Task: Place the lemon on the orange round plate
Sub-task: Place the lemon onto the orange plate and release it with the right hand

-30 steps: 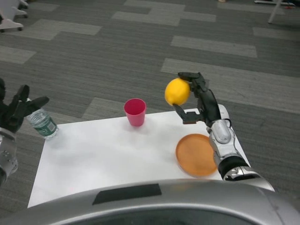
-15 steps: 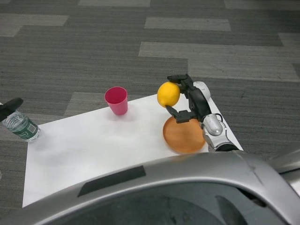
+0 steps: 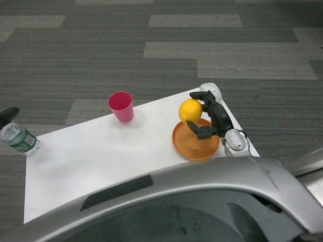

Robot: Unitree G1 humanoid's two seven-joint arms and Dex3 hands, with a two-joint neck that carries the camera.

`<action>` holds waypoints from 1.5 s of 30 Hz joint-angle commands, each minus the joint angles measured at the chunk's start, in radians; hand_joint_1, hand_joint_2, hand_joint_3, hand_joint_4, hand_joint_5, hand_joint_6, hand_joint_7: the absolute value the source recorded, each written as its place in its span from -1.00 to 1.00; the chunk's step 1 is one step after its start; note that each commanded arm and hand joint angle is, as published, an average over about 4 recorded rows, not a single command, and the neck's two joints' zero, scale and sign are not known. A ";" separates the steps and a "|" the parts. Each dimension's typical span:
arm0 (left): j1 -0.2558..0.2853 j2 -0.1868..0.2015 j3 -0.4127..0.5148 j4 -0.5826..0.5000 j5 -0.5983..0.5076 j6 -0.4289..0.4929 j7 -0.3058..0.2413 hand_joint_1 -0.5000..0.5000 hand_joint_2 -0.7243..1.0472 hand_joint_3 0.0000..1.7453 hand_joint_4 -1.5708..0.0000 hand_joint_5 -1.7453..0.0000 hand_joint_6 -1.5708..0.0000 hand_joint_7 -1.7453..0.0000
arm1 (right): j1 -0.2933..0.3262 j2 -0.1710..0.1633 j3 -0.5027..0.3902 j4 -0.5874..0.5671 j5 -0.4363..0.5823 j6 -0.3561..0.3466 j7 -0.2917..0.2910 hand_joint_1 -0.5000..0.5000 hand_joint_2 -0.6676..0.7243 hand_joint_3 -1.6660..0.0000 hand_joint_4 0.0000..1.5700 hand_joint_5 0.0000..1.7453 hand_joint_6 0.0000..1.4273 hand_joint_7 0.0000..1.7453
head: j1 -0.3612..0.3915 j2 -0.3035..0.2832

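The lemon (image 3: 191,110) is held by the right hand (image 3: 208,115), pinched between the fingers above it and the thumb below it. Compared with the picture of one second ago, the lemon has been brought down and inward: then it was held high, beyond the far side of the orange round plate (image 3: 196,145); now it is seen over the far rim of the plate. The whole picture has also shifted, so part of this change is owed to the camera and not to the arm. Whether the lemon already touches the plate cannot be told from this angle; it seems to be just above the rim.

For the task, it is judged that the carrying is almost finished and that only the last lowering and the release remain. A small move toward the plate's middle would be wise, because a round fruit released on the rim may roll off.

The plate lies near the right edge of the white table (image 3: 101,156), so little room is left on that side. Open room is found to the left of the plate, and the pink cup (image 3: 121,106) stands well apart. Of the left hand (image 3: 8,114), only a dark tip is seen at the picture's edge, above the water bottle (image 3: 19,140); its state cannot be told.
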 commanded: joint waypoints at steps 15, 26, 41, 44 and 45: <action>-0.024 -0.007 0.004 0.005 0.003 0.002 0.001 1.00 0.90 -0.90 0.95 1.00 1.00 1.00 | -0.006 -0.028 -0.032 0.130 -0.016 -0.004 0.029 -0.08 -0.82 -0.29 -1.00 0.39 -1.00 -0.22 | 0.009 -0.011; -0.026 -0.007 0.004 0.011 0.003 0.002 0.003 1.00 0.90 -0.90 0.95 1.00 1.00 1.00 | -0.006 -0.040 -0.031 0.139 -0.053 -0.006 0.021 -0.23 0.11 0.74 -1.00 0.14 -1.00 -0.72 | 0.015 -0.005; -0.026 -0.011 0.004 0.022 0.003 0.002 0.003 1.00 0.90 -0.90 0.95 1.00 1.00 1.00 | -0.006 -0.043 -0.049 0.151 -0.059 -0.106 -0.008 -0.29 0.27 0.81 -1.00 0.03 -1.00 -0.84 | 0.018 0.005; -0.026 -0.011 0.004 0.022 0.003 0.002 0.003 1.00 0.90 -0.90 0.95 1.00 1.00 1.00 | -0.006 -0.040 -0.063 0.151 -0.057 -0.159 -0.024 -0.25 0.27 0.83 -1.00 0.06 -1.00 -0.84 | 0.018 0.005; -0.026 -0.011 0.004 0.022 0.003 0.002 0.003 1.00 0.90 -0.90 0.95 1.00 1.00 1.00 | -0.006 -0.039 -0.069 0.151 -0.057 -0.174 -0.030 -0.25 0.27 0.83 -1.00 0.06 -1.00 -0.84 | 0.018 0.007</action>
